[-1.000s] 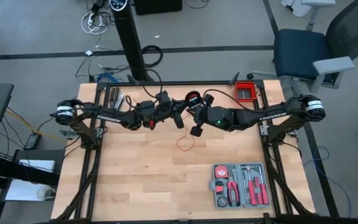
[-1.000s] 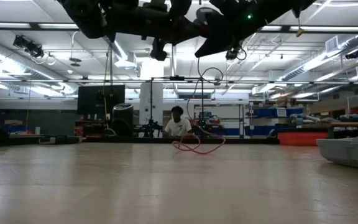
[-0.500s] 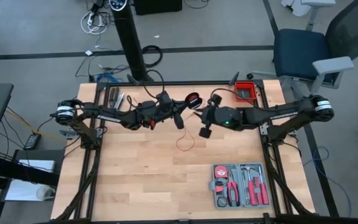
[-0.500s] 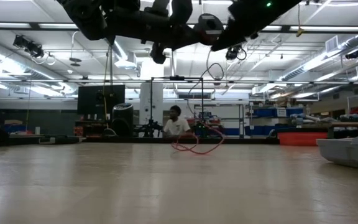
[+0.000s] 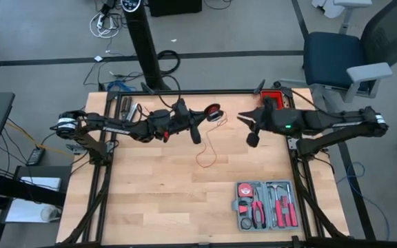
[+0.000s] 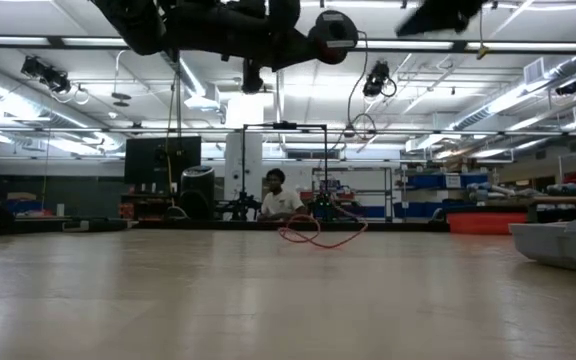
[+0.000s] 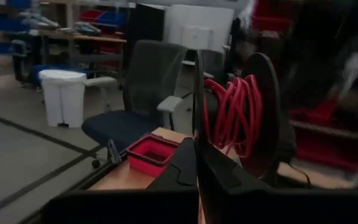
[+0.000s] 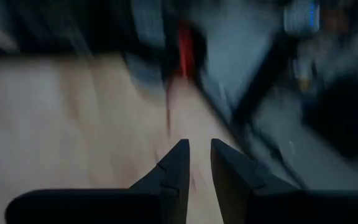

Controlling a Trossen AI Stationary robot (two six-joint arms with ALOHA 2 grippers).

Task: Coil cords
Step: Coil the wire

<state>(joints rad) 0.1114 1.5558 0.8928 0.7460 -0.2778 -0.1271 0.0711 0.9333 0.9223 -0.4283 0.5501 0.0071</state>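
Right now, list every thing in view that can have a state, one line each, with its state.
red cord: partly wound on the spool, loose tail lying on the table.
spool: held up off the table at the left gripper.
left gripper: shut on the spool.
right gripper: open, empty, apart from the spool.
grey tool case: open, tools in their slots.
red bin: upright at the table's far right edge; contents unclear.

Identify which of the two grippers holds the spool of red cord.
The left gripper: it is shut on the spool near the table's far edge. The right gripper stands apart from it, fingers parted, holding nothing.
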